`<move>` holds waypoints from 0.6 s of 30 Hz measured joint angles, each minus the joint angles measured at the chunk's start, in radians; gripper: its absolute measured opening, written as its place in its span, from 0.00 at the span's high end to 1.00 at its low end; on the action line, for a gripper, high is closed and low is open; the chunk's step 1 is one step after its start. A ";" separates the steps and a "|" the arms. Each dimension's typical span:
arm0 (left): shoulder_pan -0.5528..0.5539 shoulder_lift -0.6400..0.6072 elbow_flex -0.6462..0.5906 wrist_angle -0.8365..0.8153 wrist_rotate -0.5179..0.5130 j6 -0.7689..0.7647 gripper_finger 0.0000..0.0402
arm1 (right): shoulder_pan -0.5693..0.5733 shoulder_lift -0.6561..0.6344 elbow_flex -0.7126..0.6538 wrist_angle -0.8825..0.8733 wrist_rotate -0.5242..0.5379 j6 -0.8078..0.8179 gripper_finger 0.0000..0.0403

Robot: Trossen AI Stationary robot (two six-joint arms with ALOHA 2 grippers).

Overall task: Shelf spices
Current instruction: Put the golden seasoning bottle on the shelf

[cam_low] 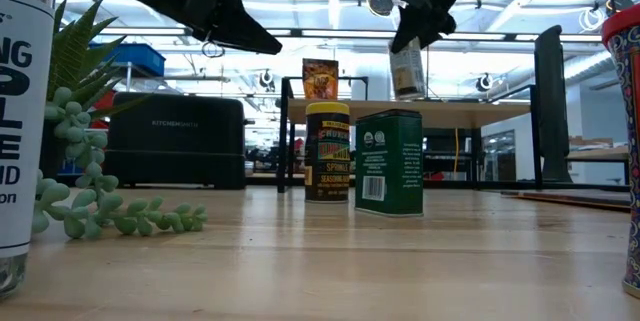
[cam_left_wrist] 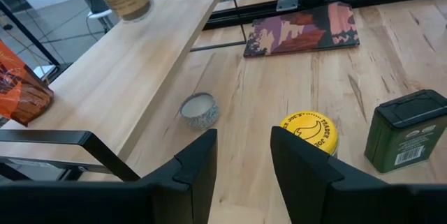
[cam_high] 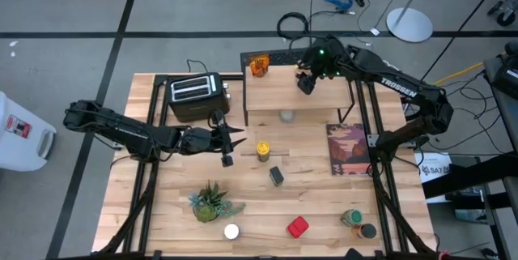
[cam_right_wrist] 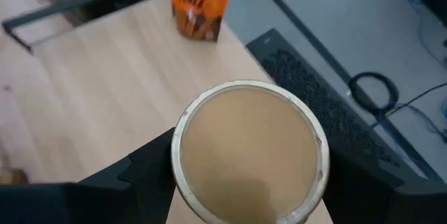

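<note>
- Low view: white-labelled container (cam_low: 20, 111) is cut by the left edge, I read only part of its lettering.
- Red-capped container (cam_low: 625, 131) is cut by the right edge.
- Right wrist view: tan-lidded jar (cam_right_wrist: 250, 153) hides its own body; I see only the lid.
- Left wrist view: that jar's top is cut off.
- Orange bag (cam_left_wrist: 21, 88) is cut by the left edge.

"TROSSEN" on right arm (cam_high: 399, 87), "KITCHENSMITH" on toaster (cam_low: 176, 141)
</note>
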 joint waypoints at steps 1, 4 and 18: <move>0.000 0.000 0.000 0.000 0.000 0.000 0.64 | 0.000 0.000 0.000 0.015 -0.001 -0.002 0.31; 0.000 0.000 0.000 0.000 0.000 0.000 0.64 | -0.002 0.001 0.000 0.045 -0.013 -0.006 0.32; 0.000 0.000 0.000 -0.003 0.000 -0.001 0.64 | -0.098 0.078 0.000 0.142 -0.136 0.002 0.31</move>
